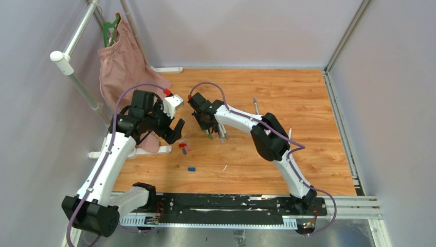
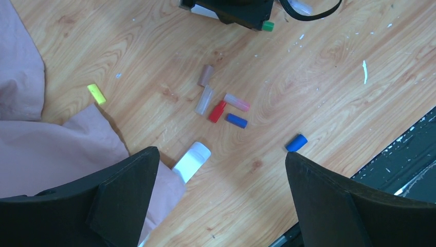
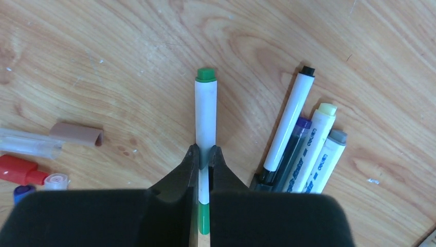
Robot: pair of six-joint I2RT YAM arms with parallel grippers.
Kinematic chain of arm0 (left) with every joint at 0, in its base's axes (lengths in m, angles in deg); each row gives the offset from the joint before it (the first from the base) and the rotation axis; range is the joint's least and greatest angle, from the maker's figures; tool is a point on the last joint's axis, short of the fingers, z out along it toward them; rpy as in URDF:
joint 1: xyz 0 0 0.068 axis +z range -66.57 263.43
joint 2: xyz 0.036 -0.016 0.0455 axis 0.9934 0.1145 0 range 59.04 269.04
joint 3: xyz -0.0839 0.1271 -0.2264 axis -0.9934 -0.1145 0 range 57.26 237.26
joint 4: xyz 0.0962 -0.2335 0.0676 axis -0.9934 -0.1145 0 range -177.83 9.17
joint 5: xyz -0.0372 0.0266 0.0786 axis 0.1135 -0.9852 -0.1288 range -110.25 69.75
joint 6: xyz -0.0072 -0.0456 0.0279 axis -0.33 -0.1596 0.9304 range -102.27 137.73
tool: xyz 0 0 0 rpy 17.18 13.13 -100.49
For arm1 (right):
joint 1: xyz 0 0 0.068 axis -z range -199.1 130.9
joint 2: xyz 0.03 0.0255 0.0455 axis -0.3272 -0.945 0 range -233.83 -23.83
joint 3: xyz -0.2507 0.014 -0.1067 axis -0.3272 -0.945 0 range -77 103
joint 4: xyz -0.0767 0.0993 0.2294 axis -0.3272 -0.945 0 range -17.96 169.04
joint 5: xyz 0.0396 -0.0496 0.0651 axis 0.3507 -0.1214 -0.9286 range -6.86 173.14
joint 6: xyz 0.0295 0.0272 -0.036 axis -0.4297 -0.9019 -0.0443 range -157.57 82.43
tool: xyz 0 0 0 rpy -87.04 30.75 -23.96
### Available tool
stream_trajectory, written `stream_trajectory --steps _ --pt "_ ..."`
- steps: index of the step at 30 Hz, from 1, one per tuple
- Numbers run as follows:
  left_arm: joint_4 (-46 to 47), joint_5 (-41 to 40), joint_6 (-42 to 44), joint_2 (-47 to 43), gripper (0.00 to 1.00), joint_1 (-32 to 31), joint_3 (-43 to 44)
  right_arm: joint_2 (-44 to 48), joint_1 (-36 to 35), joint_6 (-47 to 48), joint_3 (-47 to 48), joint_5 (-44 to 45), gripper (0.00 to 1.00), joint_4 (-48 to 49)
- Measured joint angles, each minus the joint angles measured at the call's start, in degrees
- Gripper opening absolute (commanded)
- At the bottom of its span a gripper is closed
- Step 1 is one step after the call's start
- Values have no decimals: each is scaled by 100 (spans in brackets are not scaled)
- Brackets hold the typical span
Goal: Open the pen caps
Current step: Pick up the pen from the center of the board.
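Pen caps (image 2: 217, 111) of coloured plastic lie loose near the green-ended white pen (image 3: 205, 116); the right gripper (image 3: 204, 154) has its jaws clamped on it for uncapping, while the left gripper (image 2: 221, 154) gapes empty.

Pale walls (image 1: 247, 31) enclose a wood-grain tabletop (image 1: 298, 108), pink cloth (image 1: 121, 67) hanging left.

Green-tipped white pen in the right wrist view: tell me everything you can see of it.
The green-tipped pen has a slim white barrel that looks like smooth plastic, with green at both ends. The right gripper is shut on the barrel, nearer its near end. The pen points straight away from the camera over the wooden table, apart from the other pens bunched beside it. Whether it rests on the wood is unclear.
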Motion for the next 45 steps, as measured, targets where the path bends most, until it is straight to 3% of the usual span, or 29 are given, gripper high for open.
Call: stream_trajectory --steps 3,7,16,25,29,33,36,40,45 --pt "-7 7 -17 -2 100 0 -11 105 -15 -214 -13 -59 0 7" --pt "-9 109 -107 2 100 2 -9 942 -15 -721 -542 -146 0 437" --pt "42 1005 -479 153 100 4 -9 3823 -72 -2422 -2518 -118 0 2968" --pt "304 2100 -1029 214 91 4 201 4050 -518 -3165 -3250 446 0 3711" --pt "542 2341 -1259 188 78 4 201 4096 -682 -3246 -3250 636 0 3853" --pt "778 2387 -1451 190 57 4 201 4159 -809 -3276 -3252 798 0 3945" --pt "916 2332 -1585 199 36 4 201 4238 -872 -3270 -3307 933 0 3982" --pt "1056 2238 -1729 212 1 2 197 4341 -931 -3244 -3348 1106 0 3998" --pt "1196 1902 -1742 247 0 48 195 4492 -951 -3145 -3386 1187 24 3932"
